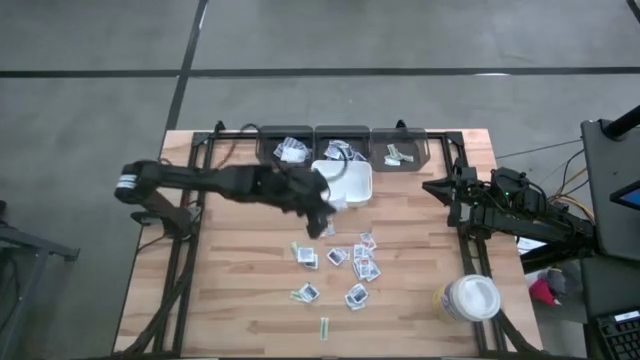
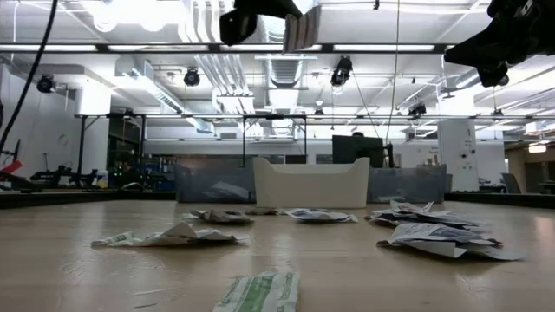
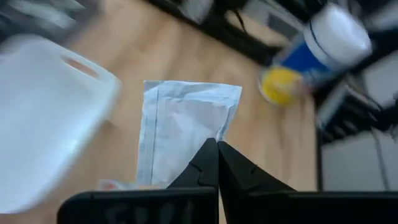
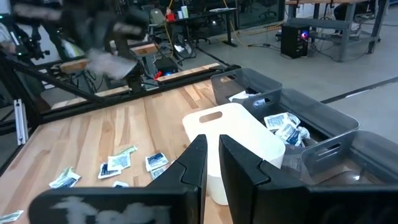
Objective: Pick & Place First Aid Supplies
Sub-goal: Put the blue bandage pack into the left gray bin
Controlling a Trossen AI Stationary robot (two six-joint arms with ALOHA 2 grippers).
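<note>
Left gripper (image 3: 217, 149) was clenched on a white packet (image 3: 180, 127) beside the white tray (image 1: 352, 182); carrying step, calling next for placement over a bin.

We see two black jointed arms, the left arm (image 1: 215, 182) wearing a pale band near its base, the right arm (image 1: 520, 210) trailing thin cables; tapered black fingers (image 3: 205, 168).

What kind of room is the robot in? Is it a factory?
Probably a robotics lab or workshop, not a factory. The ceiling shows bare ducts and pipes, desks with computers stand behind the wooden table, and the floor is plain concrete.
</note>
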